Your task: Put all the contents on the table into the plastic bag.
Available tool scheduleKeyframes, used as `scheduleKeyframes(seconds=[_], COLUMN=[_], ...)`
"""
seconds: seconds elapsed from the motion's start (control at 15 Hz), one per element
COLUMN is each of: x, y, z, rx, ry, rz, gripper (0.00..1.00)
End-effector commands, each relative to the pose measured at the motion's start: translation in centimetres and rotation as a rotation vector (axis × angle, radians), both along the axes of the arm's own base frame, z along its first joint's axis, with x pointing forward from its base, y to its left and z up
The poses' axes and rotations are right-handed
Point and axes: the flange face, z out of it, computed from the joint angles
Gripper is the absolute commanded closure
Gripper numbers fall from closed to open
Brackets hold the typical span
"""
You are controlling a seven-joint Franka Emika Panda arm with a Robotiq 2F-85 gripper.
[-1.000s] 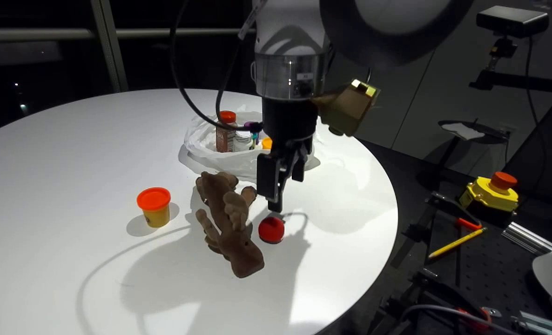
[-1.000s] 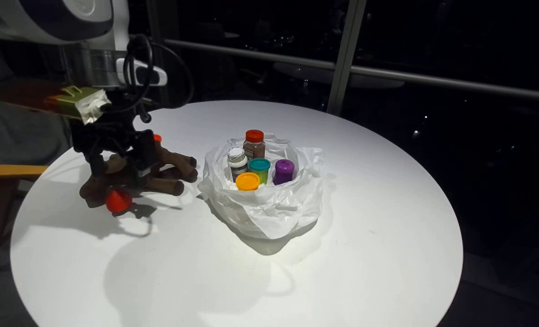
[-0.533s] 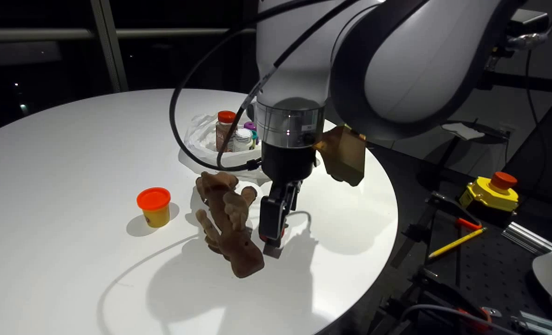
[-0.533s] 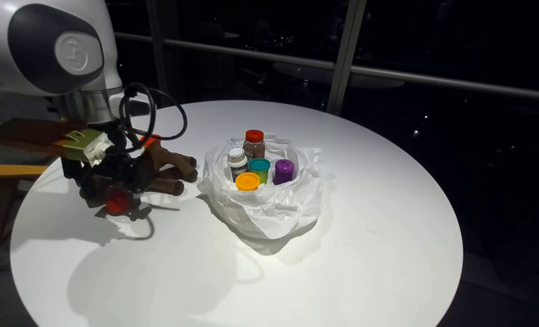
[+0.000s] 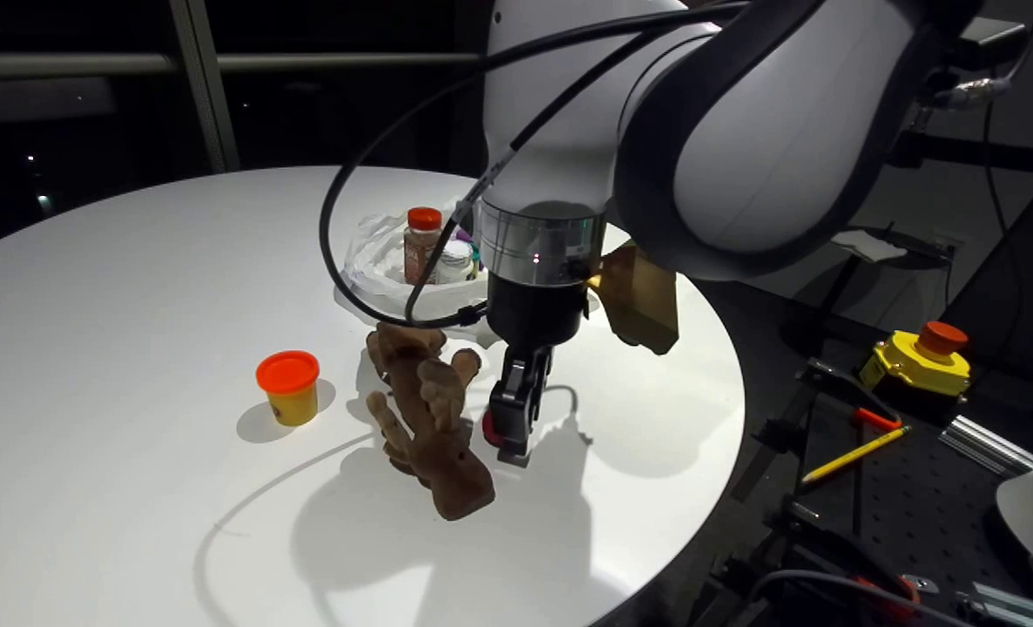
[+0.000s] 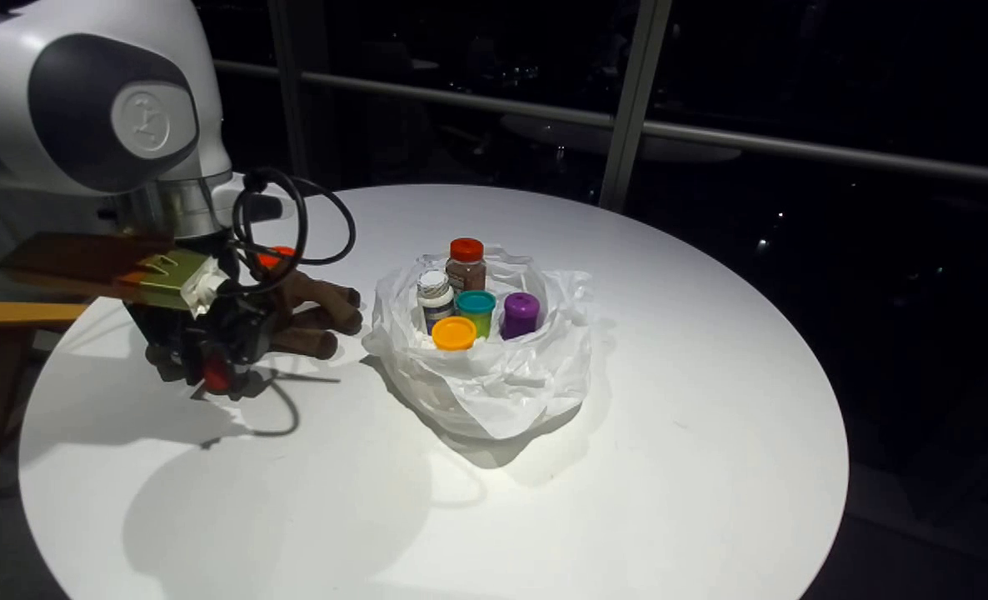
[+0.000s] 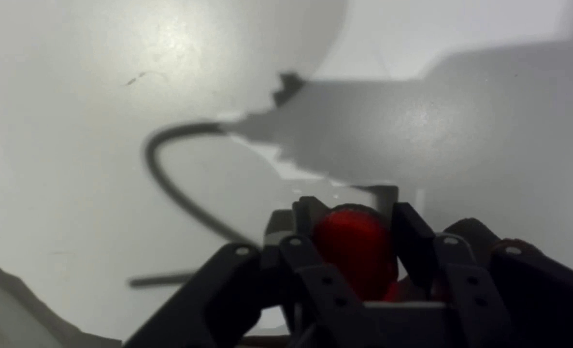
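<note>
Arm (image 6: 115, 117) sits lower than one second ago. Round white table (image 6: 694, 392) bears the plastic bag (image 6: 498, 387); brown plush moose (image 5: 421, 409) lies outside, beside the gripper (image 7: 354, 215). Five containers (image 6: 477, 317) stand bagged; orange-lidded tub (image 5: 290, 392) waits outside. Small red item (image 7: 356, 251): apparently pinched between the fingers (image 7: 412, 241). Step judged: grasp. Next: lift clear, carry bagward.

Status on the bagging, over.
Gripper closed on red rounded object. Brown plush animal close alongside, possibly in the way. Plastic bag open, partly filled. Orange-lidded tub also unbagged.
</note>
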Motion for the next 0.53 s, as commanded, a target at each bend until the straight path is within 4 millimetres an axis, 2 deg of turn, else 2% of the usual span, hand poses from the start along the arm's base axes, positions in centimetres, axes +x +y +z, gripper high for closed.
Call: scheduleKeyframes(seconds=[0.0,0.13,0.33,0.47], x=[0.63,0.79,0.98,1.16], y=[-0.09,-0.11,-0.1,-0.05], z=[0.46,0.39,0.33,0.26], rx=[0.011,0.013,0.013,0.016], ry=[-0.039,-0.045,-0.049,-0.05], rz=[0.028,0.032,0.032,0.034], gripper=[0.3,0.22,0.01,0.0])
